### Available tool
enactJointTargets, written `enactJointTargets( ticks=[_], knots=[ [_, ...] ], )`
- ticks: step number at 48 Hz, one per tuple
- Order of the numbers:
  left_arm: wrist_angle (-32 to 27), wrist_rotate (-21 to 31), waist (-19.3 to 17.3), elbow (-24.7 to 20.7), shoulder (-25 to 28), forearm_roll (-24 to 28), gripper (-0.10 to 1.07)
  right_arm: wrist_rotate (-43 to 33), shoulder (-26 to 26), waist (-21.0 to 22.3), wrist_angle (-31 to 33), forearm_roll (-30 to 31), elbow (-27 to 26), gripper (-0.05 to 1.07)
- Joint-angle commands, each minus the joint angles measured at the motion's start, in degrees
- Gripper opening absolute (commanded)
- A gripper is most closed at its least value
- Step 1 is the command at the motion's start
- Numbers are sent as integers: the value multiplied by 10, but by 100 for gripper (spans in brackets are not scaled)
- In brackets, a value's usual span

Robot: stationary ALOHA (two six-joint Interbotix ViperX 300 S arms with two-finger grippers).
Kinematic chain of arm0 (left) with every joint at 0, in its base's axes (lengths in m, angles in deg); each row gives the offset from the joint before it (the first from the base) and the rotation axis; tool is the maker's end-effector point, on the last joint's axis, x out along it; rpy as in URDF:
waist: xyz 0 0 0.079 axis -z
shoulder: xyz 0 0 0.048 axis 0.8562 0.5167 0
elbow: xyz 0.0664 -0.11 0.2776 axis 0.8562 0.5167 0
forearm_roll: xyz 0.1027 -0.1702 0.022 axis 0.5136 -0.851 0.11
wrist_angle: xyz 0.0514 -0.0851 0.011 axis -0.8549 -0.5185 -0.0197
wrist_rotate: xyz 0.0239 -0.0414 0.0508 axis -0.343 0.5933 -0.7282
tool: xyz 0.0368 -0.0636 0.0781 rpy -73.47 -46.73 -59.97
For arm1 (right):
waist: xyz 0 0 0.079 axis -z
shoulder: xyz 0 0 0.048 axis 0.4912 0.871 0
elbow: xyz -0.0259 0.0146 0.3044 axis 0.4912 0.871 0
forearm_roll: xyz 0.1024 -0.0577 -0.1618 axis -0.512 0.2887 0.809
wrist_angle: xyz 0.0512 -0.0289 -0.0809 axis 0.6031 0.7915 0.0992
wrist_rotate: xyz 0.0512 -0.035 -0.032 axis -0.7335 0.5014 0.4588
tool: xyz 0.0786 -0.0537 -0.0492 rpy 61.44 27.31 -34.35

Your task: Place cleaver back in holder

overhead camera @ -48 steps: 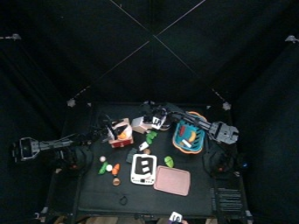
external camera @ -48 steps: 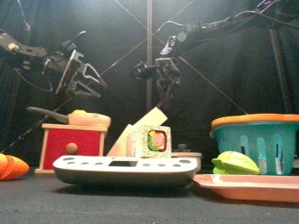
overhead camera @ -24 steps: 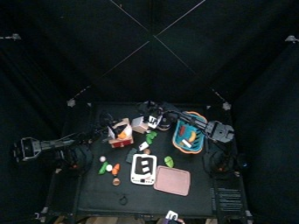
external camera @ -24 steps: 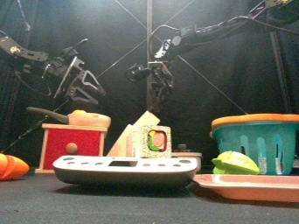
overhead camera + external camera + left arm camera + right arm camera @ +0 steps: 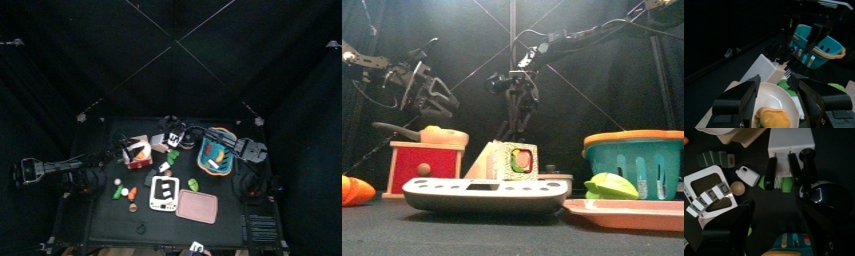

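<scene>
With the cleaver (image 5: 771,172) seated in the holder (image 5: 789,140) at frame top, my right gripper (image 5: 774,213) gapes wide, empty; next, retreat.

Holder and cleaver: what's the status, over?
Right hand open, hovering over holder. Three black handles stick out of it; which is the cleaver, cannot tell. Left hand open above a bowl. Nothing in the way.

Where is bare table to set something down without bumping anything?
The back strip of the table behind the holder looks bare, as does the front left corner, left of the white scale. The middle, between the holder, blue basket and pink board, is crowded.
</scene>
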Motion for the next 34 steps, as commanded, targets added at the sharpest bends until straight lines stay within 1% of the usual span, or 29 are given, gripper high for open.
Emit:
enactJointTargets(
  ticks=[1,8,12,15,22,24,28,34],
  knots=[
    [4,-1,5,-6,-1,5,88,1,-24,1,-1,-1,-1,95],
    [4,-2,9,-6,-2,7,88,1,-31,-1,3,-1,9,95],
    [4,-2,15,-4,-1,18,88,1,-43,-1,2,-4,24,95],
    [4,-2,20,-4,-2,33,88,1,-55,-1,-2,-4,40,95],
    [4,-2,33,-5,-2,63,88,0,-98,-17,-35,-12,106,95],
    [4,-2,40,-5,-1,73,88,-1,-112,-21,-50,-15,127,95],
    [4,-2,52,-5,-2,91,88,-1,-149,-38,-101,-27,182,95],
    [4,-2,78,-7,-2,126,88,2,-207,-66,-207,-52,272,95]
  ],
)
